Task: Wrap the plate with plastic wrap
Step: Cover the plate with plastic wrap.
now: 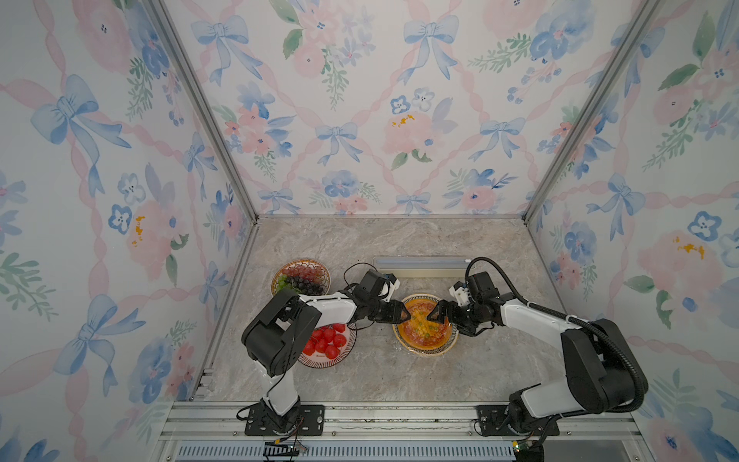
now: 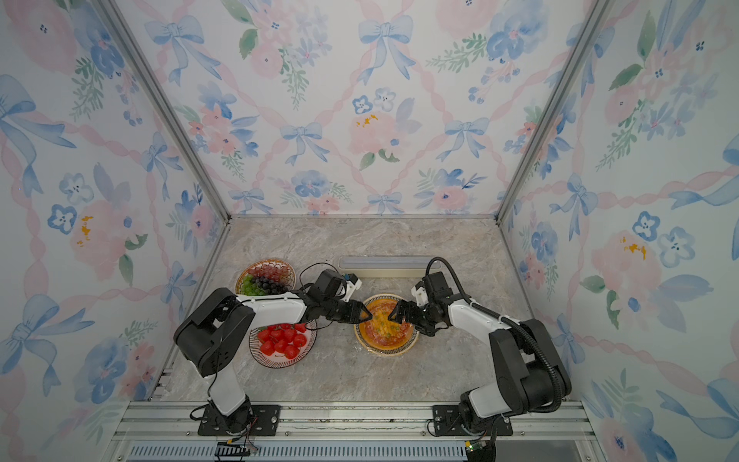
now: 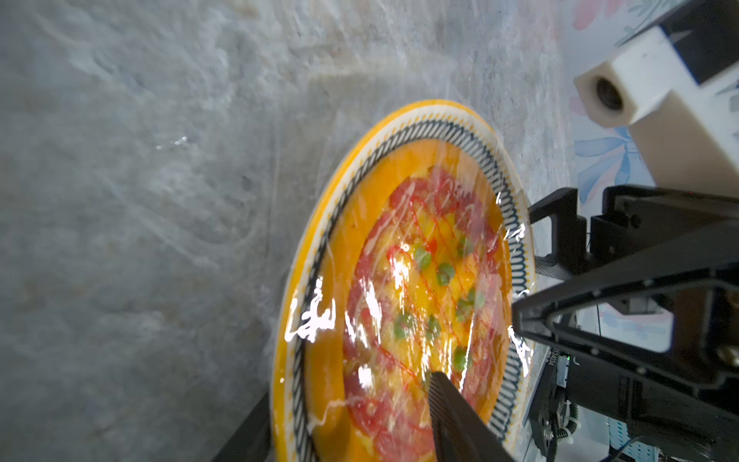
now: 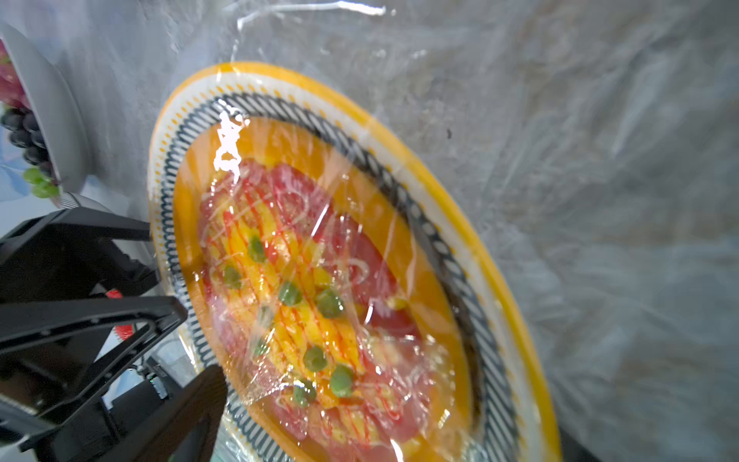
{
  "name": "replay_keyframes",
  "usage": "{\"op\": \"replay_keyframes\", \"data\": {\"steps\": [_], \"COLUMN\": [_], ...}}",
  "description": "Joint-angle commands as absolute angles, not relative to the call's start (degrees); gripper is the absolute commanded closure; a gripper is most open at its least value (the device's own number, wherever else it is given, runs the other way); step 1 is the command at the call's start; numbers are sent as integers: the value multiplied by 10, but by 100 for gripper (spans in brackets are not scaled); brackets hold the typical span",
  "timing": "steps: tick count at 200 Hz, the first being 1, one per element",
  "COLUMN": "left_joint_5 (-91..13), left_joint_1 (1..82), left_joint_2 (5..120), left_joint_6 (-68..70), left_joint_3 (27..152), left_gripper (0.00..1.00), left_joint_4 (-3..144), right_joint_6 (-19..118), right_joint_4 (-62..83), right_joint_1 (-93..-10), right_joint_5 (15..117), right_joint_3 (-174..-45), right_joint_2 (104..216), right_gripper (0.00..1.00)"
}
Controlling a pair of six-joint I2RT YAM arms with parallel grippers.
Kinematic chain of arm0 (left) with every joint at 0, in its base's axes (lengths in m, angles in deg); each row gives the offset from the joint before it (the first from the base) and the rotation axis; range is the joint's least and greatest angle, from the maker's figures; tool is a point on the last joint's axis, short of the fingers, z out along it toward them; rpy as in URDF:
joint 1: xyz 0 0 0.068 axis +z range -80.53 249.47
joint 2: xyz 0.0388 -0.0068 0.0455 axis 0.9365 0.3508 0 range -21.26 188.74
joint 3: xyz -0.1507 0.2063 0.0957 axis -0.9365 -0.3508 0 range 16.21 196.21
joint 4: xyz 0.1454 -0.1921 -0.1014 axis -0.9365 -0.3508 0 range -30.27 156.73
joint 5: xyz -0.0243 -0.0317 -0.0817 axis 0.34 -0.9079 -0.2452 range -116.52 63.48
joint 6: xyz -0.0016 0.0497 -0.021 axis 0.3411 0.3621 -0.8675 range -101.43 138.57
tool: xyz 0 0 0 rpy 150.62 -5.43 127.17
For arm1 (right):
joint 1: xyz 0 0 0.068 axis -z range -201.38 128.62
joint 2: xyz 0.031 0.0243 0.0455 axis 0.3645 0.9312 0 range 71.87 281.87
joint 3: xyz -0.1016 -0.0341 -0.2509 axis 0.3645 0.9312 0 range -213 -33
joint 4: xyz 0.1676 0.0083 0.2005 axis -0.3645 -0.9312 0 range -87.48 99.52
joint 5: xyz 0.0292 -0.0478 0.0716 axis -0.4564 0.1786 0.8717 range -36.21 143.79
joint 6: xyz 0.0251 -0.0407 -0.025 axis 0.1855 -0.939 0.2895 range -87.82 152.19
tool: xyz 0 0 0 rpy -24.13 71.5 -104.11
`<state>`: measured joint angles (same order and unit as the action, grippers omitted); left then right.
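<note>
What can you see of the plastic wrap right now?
The plastic wrap is a thin, clear, glossy film, finely wrinkled, with bright glare streaks. It lies draped over the food plate, covering food and rim, and spreads onto the marble table around it. Whether it joins the cream box behind cannot be told. The left tool and right tool hang over it, jaws apart; contact is unclear.

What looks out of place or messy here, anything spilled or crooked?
Nothing is spilled or tipped. The only untidy thing is the plastic wrap: it lies wrinkled over the yellow-rimmed plate and spreads loosely onto the table around it.
</note>
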<state>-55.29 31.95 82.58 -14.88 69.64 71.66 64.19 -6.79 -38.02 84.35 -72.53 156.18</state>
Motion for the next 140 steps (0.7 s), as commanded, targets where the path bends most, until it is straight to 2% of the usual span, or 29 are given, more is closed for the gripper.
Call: {"op": "replay_keyframes", "data": {"steps": [1, 54, 111, 140], "left_joint_5": [-566, -523, -497, -502], "left_joint_1": [330, 372, 378, 372], "left_joint_2": [845, 834, 731, 678], "left_joint_6": [-126, -97, -111, -138], "left_joint_3": [732, 770, 711, 655], "left_gripper": [41, 36, 33, 33], "left_joint_4": [736, 694, 647, 638], "right_joint_6": [641, 529, 546, 548], "right_joint_4": [-49, -219, -162, -148], "right_joint_1": [-341, -231, -263, -247], "right_joint_5": [870, 846, 836, 824], "right_joint_3": [-685, -719, -770, -762], "right_joint_2": [1554, 1466, 1521, 1537], "right_gripper": [3, 3, 3, 3]}}
